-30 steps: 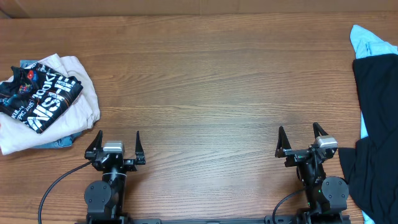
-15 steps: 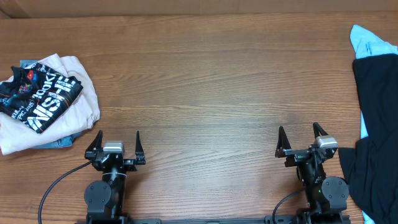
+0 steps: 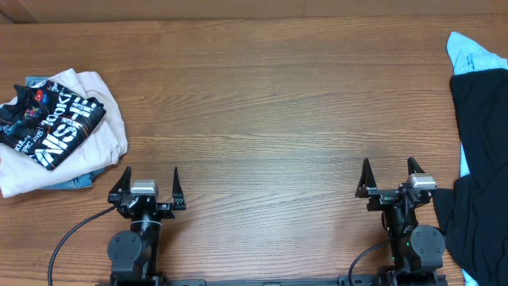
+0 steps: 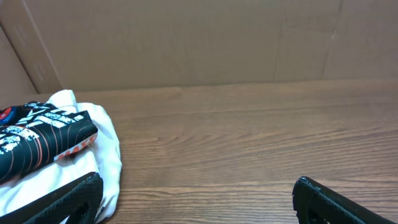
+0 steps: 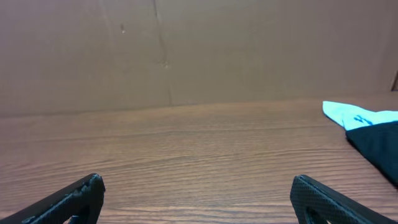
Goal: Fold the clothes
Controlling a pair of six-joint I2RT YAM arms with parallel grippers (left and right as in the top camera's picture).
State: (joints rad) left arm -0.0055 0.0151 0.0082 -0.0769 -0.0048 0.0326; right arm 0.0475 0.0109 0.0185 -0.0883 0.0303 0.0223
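A stack of folded clothes lies at the left: a black printed shirt (image 3: 49, 125) on a white garment (image 3: 99, 119). Both show in the left wrist view, the printed shirt (image 4: 37, 140) on the white one (image 4: 106, 143). A black garment (image 3: 480, 151) and a light blue one (image 3: 470, 54) lie unfolded at the right edge; the right wrist view shows the blue one (image 5: 360, 117) and a black corner (image 5: 379, 146). My left gripper (image 3: 148, 184) is open and empty at the front left. My right gripper (image 3: 390, 176) is open and empty at the front right, next to the black garment.
A wooden table (image 3: 262, 111) spans the view. A brown cardboard wall (image 4: 186, 43) stands behind it, also in the right wrist view (image 5: 186, 50). A bit of denim (image 3: 79, 183) peeks from under the white garment.
My right gripper has shifted slightly to the right. The left arm and the clothes have not moved.
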